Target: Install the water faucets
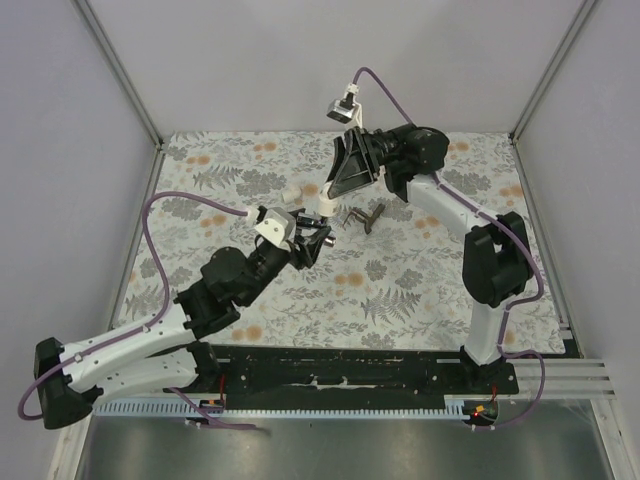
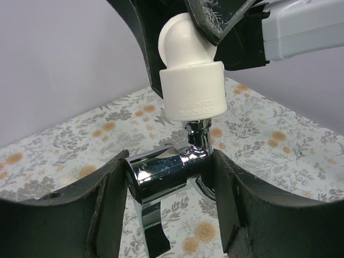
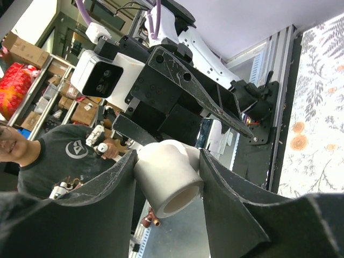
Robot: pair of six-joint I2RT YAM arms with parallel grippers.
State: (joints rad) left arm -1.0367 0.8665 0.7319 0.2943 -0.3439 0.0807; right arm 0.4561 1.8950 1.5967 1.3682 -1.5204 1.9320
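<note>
Two holds: L end effector (image 2: 169,185) pinching faucet (image 2: 161,174), R end effector (image 3: 167,188) pinching white elbow (image 2: 193,80) atop it; white cylinders (image 1: 290,190) nearby.

Small shiny chrome metal faucet (image 2: 161,174), crosswise in the left claw (image 2: 167,175) (stem up into a white plastic elbow (image 2: 191,70)), handle hanging below.

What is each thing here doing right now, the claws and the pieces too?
Left gripper: shut on the chrome faucet.
Right gripper: shut on the white elbow fitting.
Chrome faucet: held above the table, stem in the elbow's socket; depth cannot be told.
White elbow fitting: held in the air, socket over the faucet's stem.
Second faucet: lying loose on the table.
Spare white fittings: lying loose on the table.
</note>
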